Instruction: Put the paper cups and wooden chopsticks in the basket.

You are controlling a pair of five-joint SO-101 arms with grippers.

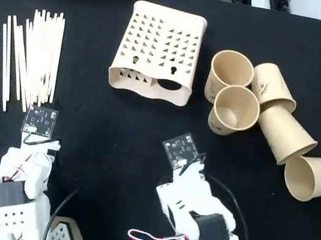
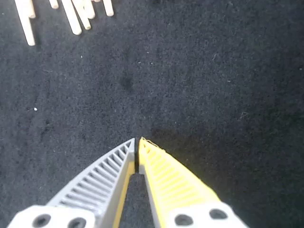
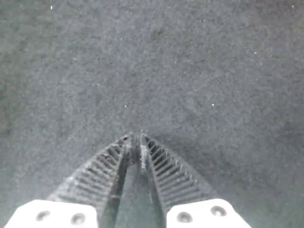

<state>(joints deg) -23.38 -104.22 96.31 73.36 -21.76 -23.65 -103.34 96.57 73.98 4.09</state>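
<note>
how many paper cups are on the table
5 paper cups, right of the basket: two standing beside it, three lying on their sides farther right. None looks hidden, though nested ones wouldn't show.

The table cloth (image 1: 113,143) under me is black, matt and faintly fuzzy. My left claw (image 2: 137,142) and right claw (image 3: 137,140) are ribbed matt plastic. At upper left the chopsticks (image 1: 38,55) are bare pale wood; the basket (image 1: 155,51) is smooth cream plastic and the cups (image 1: 235,108) dull tan paper.
</note>
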